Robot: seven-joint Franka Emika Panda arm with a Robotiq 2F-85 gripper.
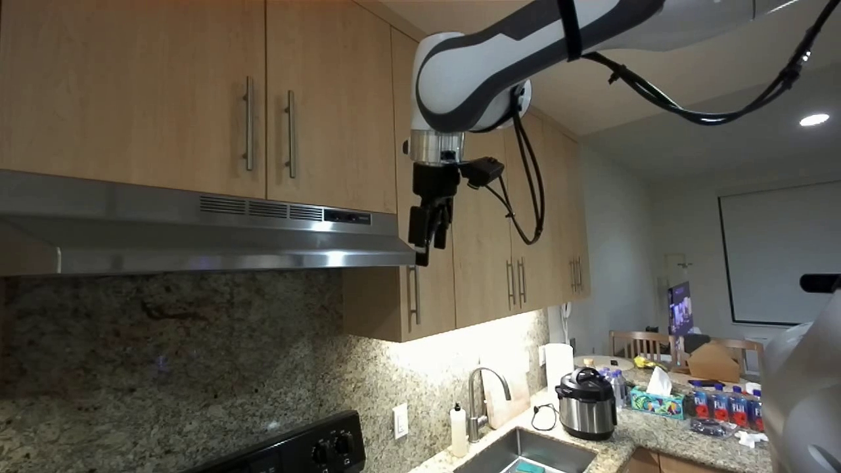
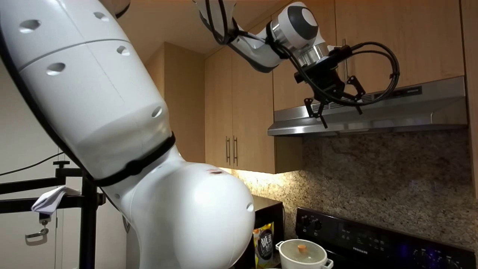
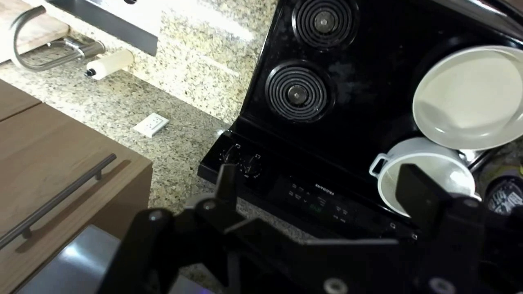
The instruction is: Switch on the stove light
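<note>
One hand [image 2: 342,118] points down, its two fingers [image 3: 421,194] spread wide apart. At nine o'clock from it in an exterior view is one range hood [image 1: 197,228], its stove light hidden; two coil burners [image 3: 297,94] sit at twelve o'clock in the wrist view.

In an exterior view, the camera stands roughly level with the wide, flat, silver stainless-steel range hood [image 1: 197,236], facing obliquely past it toward the curved metal faucet [image 1: 472,401]. In an exterior view, the camera sits near the rounded white robot arm [image 2: 108,97], facing the hood from the opposite diagonal. Both exterior views share the light-wood cabinet doors [image 1: 328,112]. The wrist view looks steeply down past the nearby black end effector [image 3: 317,168] onto the black coil-burner stove [image 3: 367,106], seen partly in all three views.
</note>
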